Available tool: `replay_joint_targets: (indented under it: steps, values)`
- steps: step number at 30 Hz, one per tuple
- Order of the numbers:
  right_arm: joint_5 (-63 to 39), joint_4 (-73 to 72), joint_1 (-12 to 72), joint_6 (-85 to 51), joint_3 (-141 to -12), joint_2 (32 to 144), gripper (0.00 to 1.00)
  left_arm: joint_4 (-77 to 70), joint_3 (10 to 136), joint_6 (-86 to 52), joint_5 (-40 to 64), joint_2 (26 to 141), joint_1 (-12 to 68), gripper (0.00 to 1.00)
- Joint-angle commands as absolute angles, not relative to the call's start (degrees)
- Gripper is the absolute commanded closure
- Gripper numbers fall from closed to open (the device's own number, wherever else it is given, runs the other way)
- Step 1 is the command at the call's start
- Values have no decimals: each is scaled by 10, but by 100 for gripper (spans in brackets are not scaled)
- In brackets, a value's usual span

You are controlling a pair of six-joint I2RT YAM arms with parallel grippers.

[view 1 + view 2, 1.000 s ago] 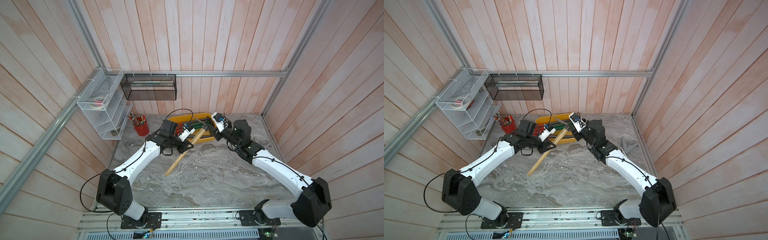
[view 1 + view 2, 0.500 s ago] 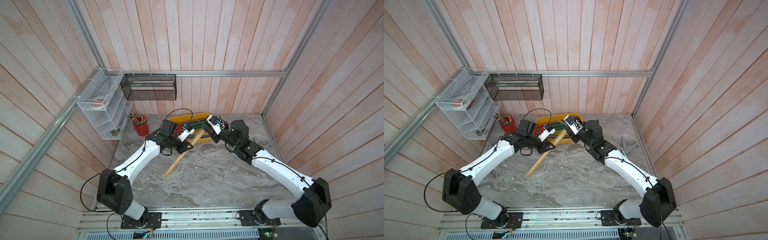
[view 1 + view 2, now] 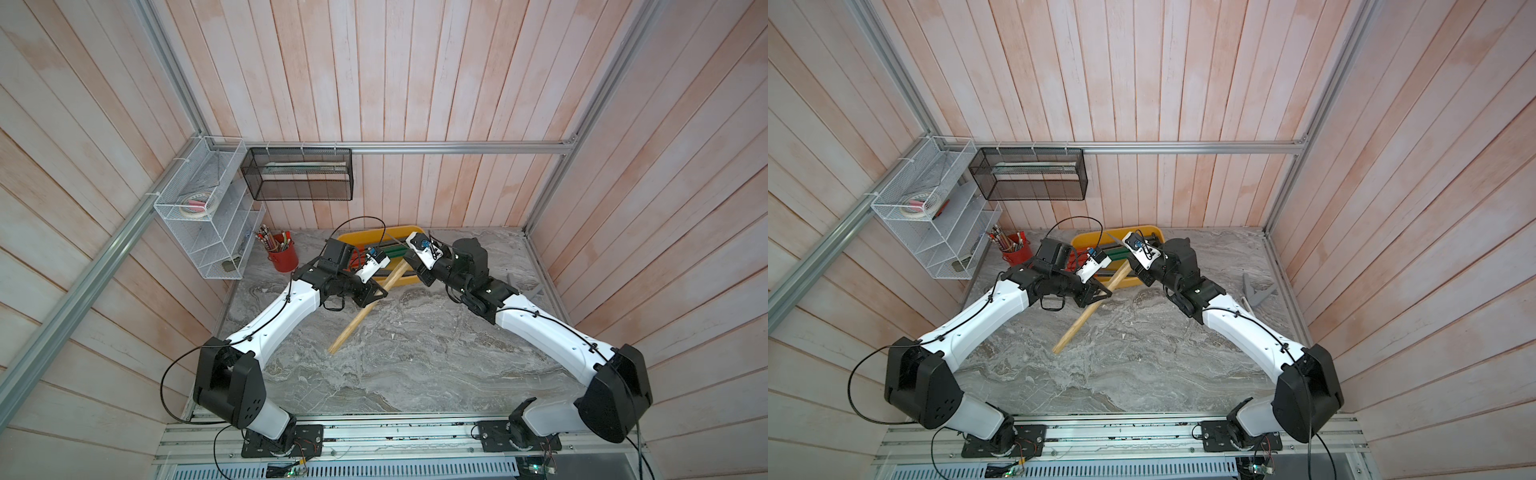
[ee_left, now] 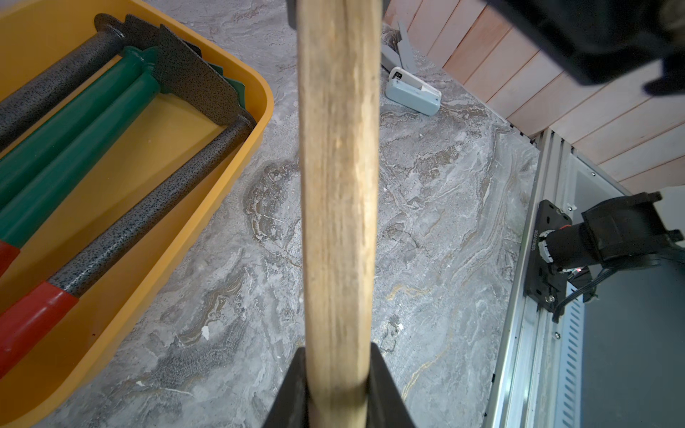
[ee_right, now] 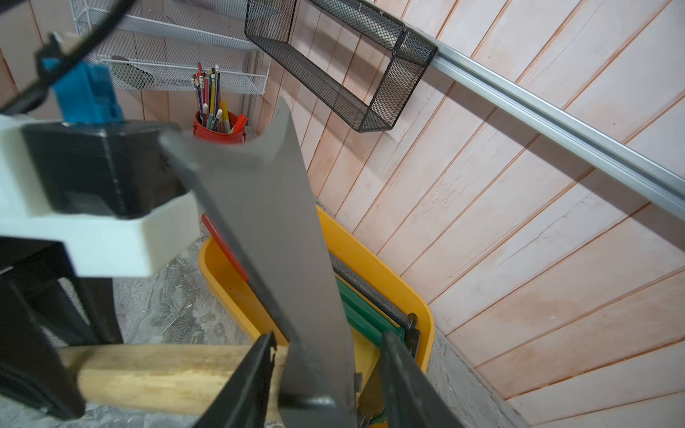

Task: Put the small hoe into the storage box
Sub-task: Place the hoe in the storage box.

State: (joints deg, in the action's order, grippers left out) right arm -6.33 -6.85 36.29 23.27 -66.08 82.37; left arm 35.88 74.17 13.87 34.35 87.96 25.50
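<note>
Clamping shut on the pale wooden handle of the small hoe [image 4: 337, 185], the left gripper [image 3: 374, 296] held the tool part-way along its shaft, slanted above the grey marbled tabletop [image 3: 415, 353]. At the head end, the right gripper [image 5: 326, 337] had its two black fingers [image 5: 259, 367] standing part-way apart on either side of the flat grey metal blade [image 5: 267, 222]. A gap showed beside one finger, and whether they pinched the head could not be told. The hoe's head sat above the near rim of the shallow rectangular yellow plastic storage box [image 3: 361, 237], which stood at the back of the table against the wooden plank wall. The butt end pointed down toward the middle of the table. Green and speckled black long-handled tools [image 4: 92, 122] with red grips lay inside the box. A red cup of pencils [image 3: 284, 259] stood near the box, below a white wire rack [image 3: 199, 232] and a black mesh basket [image 3: 297, 174] fixed to the wall.
</note>
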Motion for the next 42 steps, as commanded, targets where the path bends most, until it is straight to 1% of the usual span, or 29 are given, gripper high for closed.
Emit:
replay_joint_targets:
  steps: [1, 3, 5, 7, 9, 12, 14, 15, 16, 19, 20, 22, 23, 25, 26, 30, 36, 42]
  values:
    - [-58, -76, 366, 248, -687, 832, 51, 331, 762, 147, 376, 874, 254, 100]
    - [-53, -76, 365, 250, -695, 836, 54, 327, 760, 147, 383, 872, 253, 100]
    - [-51, -72, 365, 253, -701, 839, 59, 326, 761, 148, 385, 871, 254, 100]
    - [-48, -71, 365, 250, -705, 842, 66, 328, 762, 149, 388, 873, 254, 100]
    - [-45, -75, 366, 247, -708, 843, 79, 327, 762, 150, 388, 876, 254, 100]
    - [-41, -72, 365, 243, -713, 847, 92, 324, 761, 149, 386, 877, 254, 100]
    - [-38, -68, 366, 242, -716, 850, 100, 320, 760, 146, 378, 874, 254, 100]
    - [-35, -65, 365, 240, -718, 852, 100, 315, 759, 143, 370, 872, 253, 99]
    - [-33, -62, 365, 238, -721, 854, 100, 310, 758, 139, 360, 868, 254, 89]
    - [-4, -47, 365, 229, -734, 871, 100, 277, 746, 124, 310, 848, 254, 53]
    - [7, -38, 363, 225, -742, 881, 100, 259, 739, 116, 289, 838, 254, 43]
    - [33, -14, 358, 211, -766, 906, 100, 223, 724, 99, 231, 818, 253, 29]
    - [43, 3, 354, 203, -784, 922, 100, 203, 715, 93, 196, 805, 253, 16]
    - [56, 29, 345, 183, -813, 950, 100, 166, 696, 78, 144, 781, 249, 1]
    - [58, 37, 339, 172, -824, 964, 100, 145, 684, 70, 110, 766, 247, 0]
    - [53, 39, 314, 114, -854, 1003, 100, 83, 645, 55, 42, 709, 233, 0]
    - [11, 10, 271, 8, -887, 1056, 100, 55, 619, 32, 35, 675, 211, 0]
    - [-2, -10, 255, -12, -934, 1120, 100, 56, 611, 27, 33, 671, 207, 0]
